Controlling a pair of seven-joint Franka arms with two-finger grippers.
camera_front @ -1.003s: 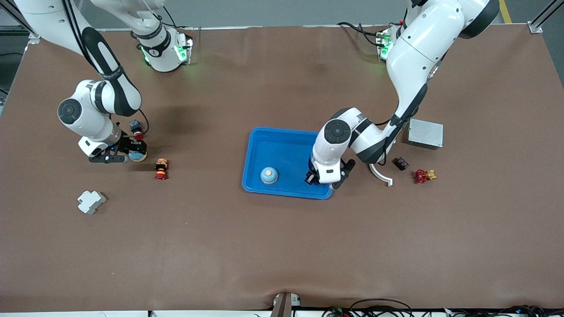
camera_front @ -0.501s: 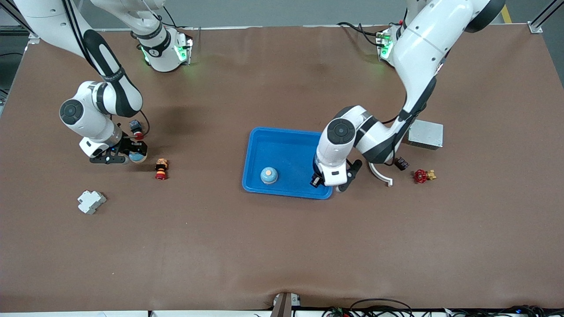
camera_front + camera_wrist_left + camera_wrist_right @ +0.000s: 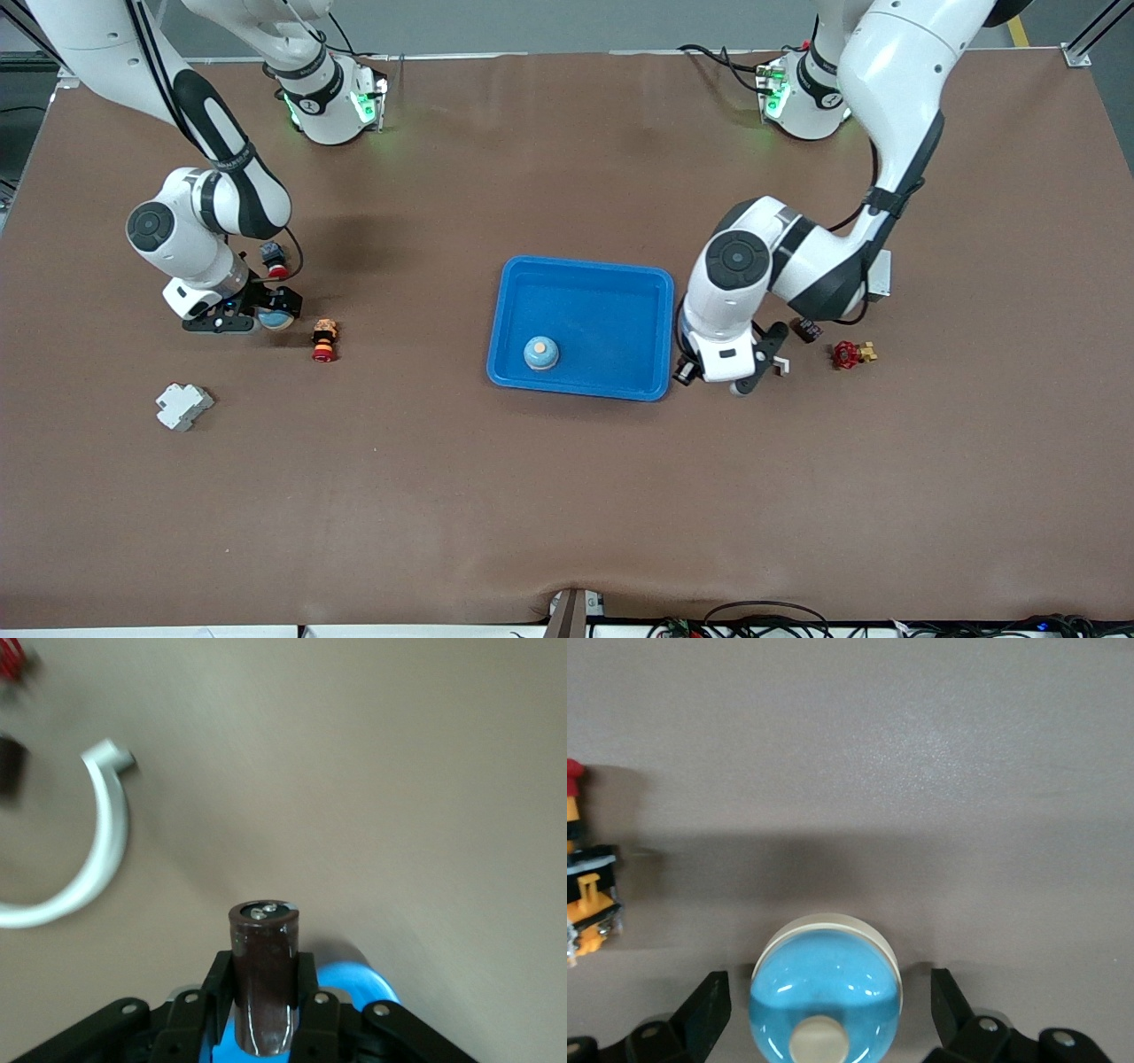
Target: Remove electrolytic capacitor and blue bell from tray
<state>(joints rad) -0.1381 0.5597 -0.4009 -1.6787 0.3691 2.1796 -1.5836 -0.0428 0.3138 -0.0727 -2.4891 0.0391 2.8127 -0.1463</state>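
The left gripper (image 3: 709,372) hangs just past the corner of the blue tray (image 3: 580,275) that lies toward the left arm's end of the table, with its jaws clamped on a dark brown capacitor (image 3: 263,974) that stands upright between the fingers (image 3: 217,988), its silver-topped end sticking out past them. A corner of the tray shows just under the capacitor in the left wrist view. Near this gripper lie a white curved clip (image 3: 84,877), a small dark block (image 3: 805,330) and a red valve handle (image 3: 846,354), all on the brown table (image 3: 567,496). Inside the tray sits one blue bell (image 3: 540,353), close to the edge nearer the front camera. The right gripper (image 3: 257,312) is low at the right arm's end of the table, its jaws spread wide on either side of a second blue bell (image 3: 825,997) with a cream button on top; the fingers (image 3: 709,1010) stand apart from the bell's rim and do not touch it. The bell rests on the table. Beside it lies a small red and yellow push button (image 3: 325,340), and nearer the front camera sits a grey cross-shaped block (image 3: 183,406).
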